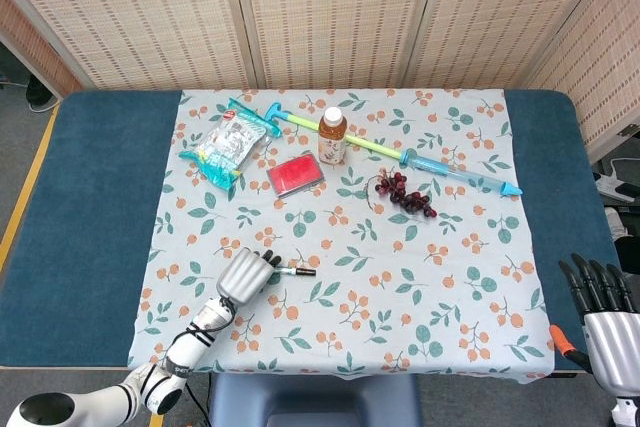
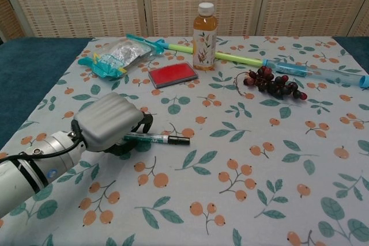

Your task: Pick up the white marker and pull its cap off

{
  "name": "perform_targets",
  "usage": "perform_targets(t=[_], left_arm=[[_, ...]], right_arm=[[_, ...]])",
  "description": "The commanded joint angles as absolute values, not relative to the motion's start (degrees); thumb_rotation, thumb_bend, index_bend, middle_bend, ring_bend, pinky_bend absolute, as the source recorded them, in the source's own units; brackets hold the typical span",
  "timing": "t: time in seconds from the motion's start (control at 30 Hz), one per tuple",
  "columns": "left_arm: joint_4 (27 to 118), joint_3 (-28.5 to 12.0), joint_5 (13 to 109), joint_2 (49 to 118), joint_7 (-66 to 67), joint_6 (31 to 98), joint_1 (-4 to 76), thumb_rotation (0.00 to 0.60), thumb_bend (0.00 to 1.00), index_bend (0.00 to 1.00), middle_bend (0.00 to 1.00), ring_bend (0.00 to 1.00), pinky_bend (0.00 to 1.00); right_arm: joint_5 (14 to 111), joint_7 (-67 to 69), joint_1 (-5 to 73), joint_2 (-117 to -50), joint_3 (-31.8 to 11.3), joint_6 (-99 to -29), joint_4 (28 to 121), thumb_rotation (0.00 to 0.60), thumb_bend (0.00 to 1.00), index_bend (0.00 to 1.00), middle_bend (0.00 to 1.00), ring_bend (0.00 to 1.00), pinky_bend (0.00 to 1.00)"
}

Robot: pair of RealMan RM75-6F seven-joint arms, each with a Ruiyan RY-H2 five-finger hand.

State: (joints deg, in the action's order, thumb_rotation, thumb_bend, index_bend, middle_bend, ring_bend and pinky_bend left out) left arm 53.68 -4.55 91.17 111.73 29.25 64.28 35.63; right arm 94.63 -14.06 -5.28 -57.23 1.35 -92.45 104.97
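The marker [image 2: 157, 138] is held by the left hand [image 2: 109, 129] at its rear end only; a slip could be caused once the black cap, beside the hand, is pulled; the right hand [image 1: 606, 319] is kept spread, empty.

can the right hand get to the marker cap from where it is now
Probably yes, with a long reach: the right hand sits off the table's near right corner, the black cap points that way, and only bare cloth lies between.

1. The white marker [image 2: 155, 138] is gripped by the left hand [image 2: 109, 128] over the floral tablecloth [image 2: 259, 188], its black cap pointing right
2. A bottle [image 2: 205, 37], red pad [image 2: 172, 75] and grapes [image 2: 272, 82] are seen behind
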Motion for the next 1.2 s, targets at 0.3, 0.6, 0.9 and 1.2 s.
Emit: perform_targets(t=[0.3, 0.6, 0.9, 1.2], left_arm=[[53.97, -3.59, 93.96, 112.33, 25.23, 71.70, 35.31, 0.600, 0.50, 0.80, 0.88, 0.82, 1.00], [66.61, -2.62, 92.47, 109.03, 36.39, 69.38, 34.57, 0.600, 0.56, 0.85, 0.95, 0.83, 1.00], [74.45, -1.93, 92.60, 107.11, 43.30, 69.26, 33.95, 0.600, 0.56, 0.85, 0.96, 0.83, 1.00], [76.14, -2.62, 92.12, 106.85, 45.35, 68.74, 34.21, 0.600, 0.56, 0.85, 0.96, 0.83, 1.00]], right_arm=[[98.02, -13.73, -3.29, -61.20, 1.67, -90.19, 104.38, 0.600, 0.15, 0.00, 0.00, 0.00, 0.00], [92.96, -27.15, 7.81, -78.11, -3.56, -73.38, 105.80, 0.600, 0.15, 0.21, 0.00, 0.00, 0.00], [86.87, -32.47, 14.85, -96.96, -7.78, -68.68, 94.65, 0.600, 0.16, 0.41, 0.00, 0.00, 0.00], [86.61, -29.64, 16.75, -104.25, -7.63, -69.71, 88.61, 0.600, 0.19, 0.44, 0.00, 0.00, 0.00]])
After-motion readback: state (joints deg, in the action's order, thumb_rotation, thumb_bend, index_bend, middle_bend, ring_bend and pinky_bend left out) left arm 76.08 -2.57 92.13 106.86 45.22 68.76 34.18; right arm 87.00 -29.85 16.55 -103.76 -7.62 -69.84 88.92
